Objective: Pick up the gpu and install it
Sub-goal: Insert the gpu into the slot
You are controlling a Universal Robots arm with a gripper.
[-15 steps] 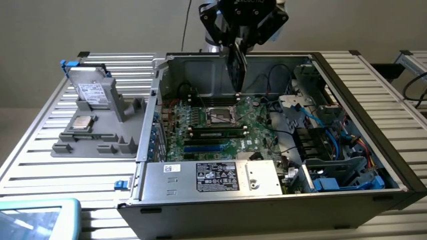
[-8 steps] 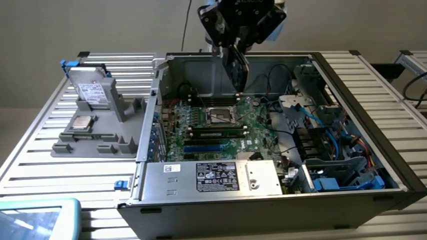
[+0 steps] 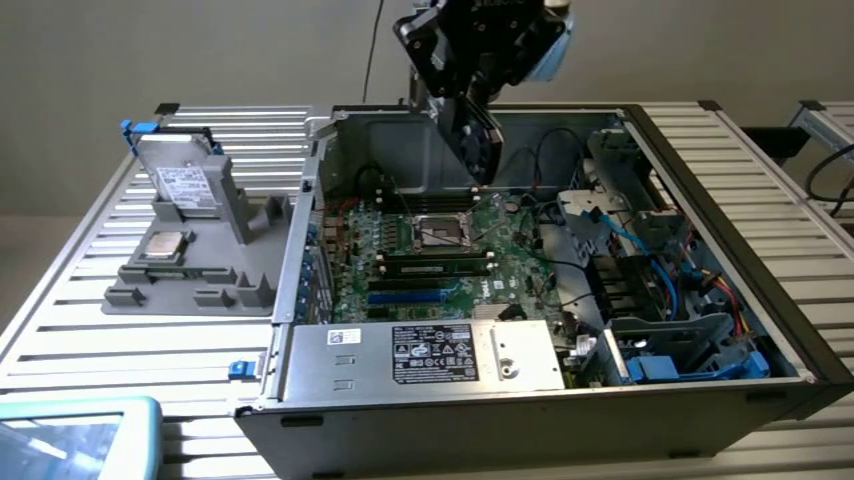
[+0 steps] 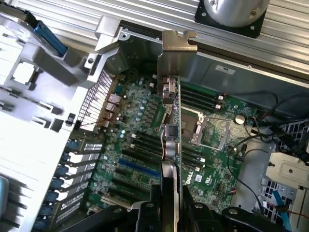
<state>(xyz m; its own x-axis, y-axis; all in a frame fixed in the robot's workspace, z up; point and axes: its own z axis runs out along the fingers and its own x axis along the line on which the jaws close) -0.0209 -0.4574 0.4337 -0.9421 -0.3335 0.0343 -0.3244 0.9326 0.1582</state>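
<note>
- Exterior view: the gripper (image 3: 463, 95) hangs over the back half of the open computer case (image 3: 747, 200). Its claw is closed part-way, pinching the top edge of the gpu (image 3: 478, 148).
- The gpu hangs upright from the claw with its dark fan side showing. It is in the air above the motherboard (image 3: 427, 250), close to the case's rear wall.
- The case lies on its side on a slatted table (image 3: 80, 330), toward the table's edge on the exterior view's right.
- A grey fixture (image 3: 200, 290) sits on the table just beside the case, on the exterior view's left. A silver labelled drive (image 3: 180, 185) stands tilted in the fixture's back end.
- A power supply (image 3: 427, 355) with a black label runs along the case's front edge.
- Wrist view: the gpu is seen edge-on as a thin strip. It runs out from between the dark fingers (image 4: 153, 205), which press it from both sides.
- Its silver end bracket (image 4: 177, 53) is the far end of the card and lies near the case's rear wall.
- The green motherboard spreads beneath the card. The processor socket (image 4: 210, 128) is on one side of the card, and a blue slot (image 4: 137, 168) is on the other.
</note>
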